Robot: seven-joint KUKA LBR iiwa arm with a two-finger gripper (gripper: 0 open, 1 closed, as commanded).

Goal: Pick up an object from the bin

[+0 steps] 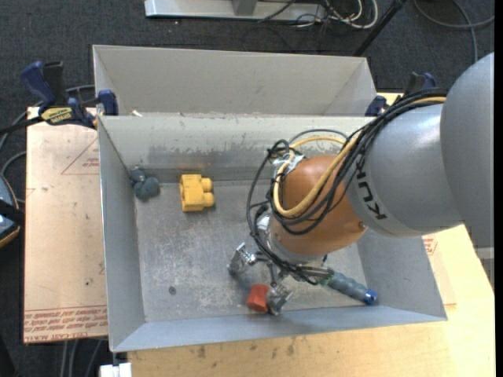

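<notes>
Red block [257,298]: small, at 6 o'clock in the bin [181,258], close to the near wall. I see it just beside one fingertip [277,296], not clamped.
Gripper [259,280]: low over the floor, fingers spread apart — nothing between them that I can make out.
Pen [351,288]: blue-tipped, lying at the gripper's 3 o'clock.
Yellow block [195,192]: 10 o'clock, well apart.
Grey lump [145,185]: at the yellow block's 9 o'clock, near the left wall.

yellow block [196,192] near grey lump [145,185]; blue-tipped pen [350,287] well apart
</notes>
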